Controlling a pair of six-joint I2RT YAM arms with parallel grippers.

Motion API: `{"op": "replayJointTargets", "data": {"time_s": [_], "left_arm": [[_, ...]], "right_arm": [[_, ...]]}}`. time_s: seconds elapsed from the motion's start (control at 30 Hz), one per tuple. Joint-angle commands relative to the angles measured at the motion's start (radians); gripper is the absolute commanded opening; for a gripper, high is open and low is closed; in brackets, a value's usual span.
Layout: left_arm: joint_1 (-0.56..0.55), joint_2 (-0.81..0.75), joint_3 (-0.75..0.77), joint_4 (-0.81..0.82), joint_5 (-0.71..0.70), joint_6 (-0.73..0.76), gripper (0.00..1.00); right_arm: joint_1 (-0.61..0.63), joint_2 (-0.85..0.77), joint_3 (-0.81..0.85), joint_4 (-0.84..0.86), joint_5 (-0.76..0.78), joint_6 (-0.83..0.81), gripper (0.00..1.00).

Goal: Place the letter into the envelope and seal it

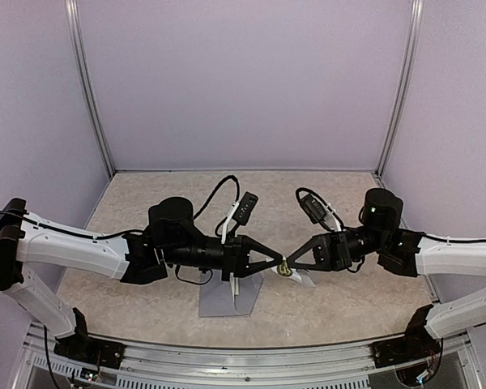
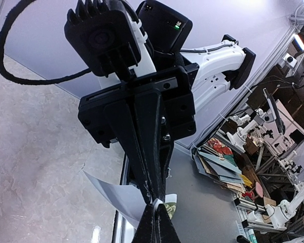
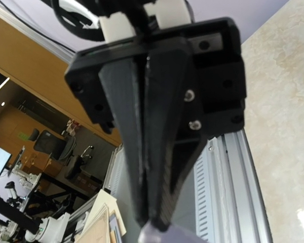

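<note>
1. The table (image 1: 146,203) carried only one task item lying flat: the envelope (image 1: 219,301), grey-blue, near the front edge and under the left arm's wrist. Nothing touched it.
2. Whether the letter was already inside the envelope could not be told from above. With both arms busy away from it, the step in hand looked like sealing, namely getting a sticker ready.
3. The left gripper (image 1: 279,261) and right gripper (image 1: 291,264) met tip to tip above the table, just right of the envelope. Both had their jaws clenched with no gap showing.
4. Between the tips hung a white strip (image 2: 114,195), pinched where the two sets of fingers met and trailing off under the right gripper.
5. A small greenish sticker (image 2: 171,205) sat at the same pinch point. Which gripper held the sticker and which held the backing could not be told.
6. The next move probably called for pulling the tips slowly apart, so the sticker peels off without tearing or folding on itself. It would then go over the envelope's flap and be pressed down.
</note>
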Motion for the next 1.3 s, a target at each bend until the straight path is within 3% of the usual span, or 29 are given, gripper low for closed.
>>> {"op": "replayJointTargets", "data": {"time_s": [0.0, 0.4, 0.63, 0.77, 1.03, 1.17, 1.27], "left_arm": [[-0.002, -0.018, 0.015, 0.062, -0.047, 0.008, 0.0], [-0.003, -0.028, 0.013, 0.005, -0.035, 0.018, 0.0], [-0.002, -0.041, 0.031, -0.116, -0.056, 0.045, 0.0], [-0.002, -0.039, 0.045, -0.154, -0.06, 0.056, 0.0], [-0.001, -0.021, 0.087, -0.214, -0.076, 0.054, 0.0], [-0.001, -0.016, 0.088, -0.217, -0.086, 0.049, 0.0], [-0.001, -0.016, 0.088, -0.22, -0.098, 0.045, 0.0]], "right_arm": [[0.035, 0.021, 0.006, 0.037, -0.028, 0.003, 0.0], [0.021, 0.004, 0.011, 0.003, 0.053, 0.014, 0.0], [0.021, 0.012, 0.015, 0.048, 0.006, 0.045, 0.37], [0.021, 0.027, 0.023, 0.051, -0.006, 0.05, 0.43], [0.049, 0.073, 0.069, -0.075, 0.021, -0.018, 0.28], [0.053, 0.086, 0.071, -0.077, 0.019, -0.022, 0.16], [0.054, 0.089, 0.074, -0.092, 0.021, -0.032, 0.0]]}}
